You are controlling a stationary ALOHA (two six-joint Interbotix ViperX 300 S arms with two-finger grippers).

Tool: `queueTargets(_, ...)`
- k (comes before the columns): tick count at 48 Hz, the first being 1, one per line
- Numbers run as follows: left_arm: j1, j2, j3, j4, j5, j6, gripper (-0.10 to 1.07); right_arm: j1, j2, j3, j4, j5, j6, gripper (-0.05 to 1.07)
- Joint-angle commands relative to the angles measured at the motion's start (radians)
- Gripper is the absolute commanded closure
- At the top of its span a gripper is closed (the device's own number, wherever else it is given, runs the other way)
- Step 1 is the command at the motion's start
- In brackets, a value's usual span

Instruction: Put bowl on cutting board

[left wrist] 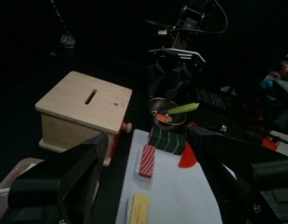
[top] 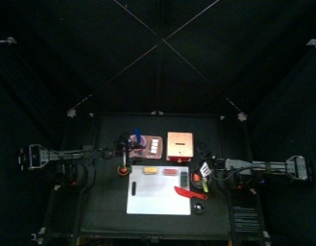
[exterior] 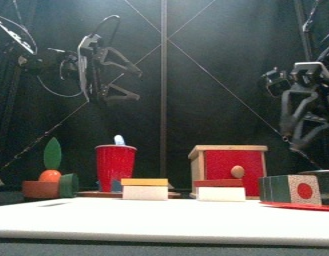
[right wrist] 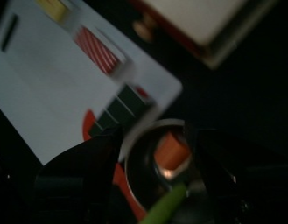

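Beside the cutting board [right wrist: 64, 79], right claw [right wrist: 158, 188] spread above the bowl [right wrist: 164, 162]

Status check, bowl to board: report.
Left gripper open, high. Right gripper open over bowl. Bowl off board, beside its corner. Dark block at that corner.

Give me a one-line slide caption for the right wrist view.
Open right hand hovers over the bowl, which sits off the corner of the white cutting board.
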Motion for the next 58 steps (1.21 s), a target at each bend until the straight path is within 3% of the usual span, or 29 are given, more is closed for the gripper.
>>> queueTargets(1, 0.003, 0.005, -0.025, 0.012, -0.005, 0.002, -0.05, -0.002, -0.005, -0.021, 0.091, 0.121, 0.002, 0.12)
queueTargets(10, 0.003, 0.018, -0.025, 0.034, -0.005, 0.002, -0.05, -0.005, 0.003, -0.025, 0.124, 0.23, 0.003, 0.12)
queueTargets(20, 0.005, 0.038, -0.025, 0.04, -0.005, 0.002, -0.05, -0.009, -0.032, -0.063, 0.08, 0.327, 0.003, 0.12)
queueTargets(28, 0.006, 0.055, -0.028, 0.04, -0.003, 0.002, -0.05, -0.032, -0.046, -0.023, 0.074, 0.393, -0.002, 0.12)
queueTargets(47, 0.003, 0.06, -0.034, 0.035, -0.003, 0.0, -0.05, -0.12, -0.032, 0.13, 0.101, 0.207, -0.012, 0.13)
queueTargets(58, 0.0, 0.061, -0.04, 0.035, -0.005, -0.002, -0.05, -0.118, -0.025, 0.173, 0.146, 0.12, -0.011, 0.25)
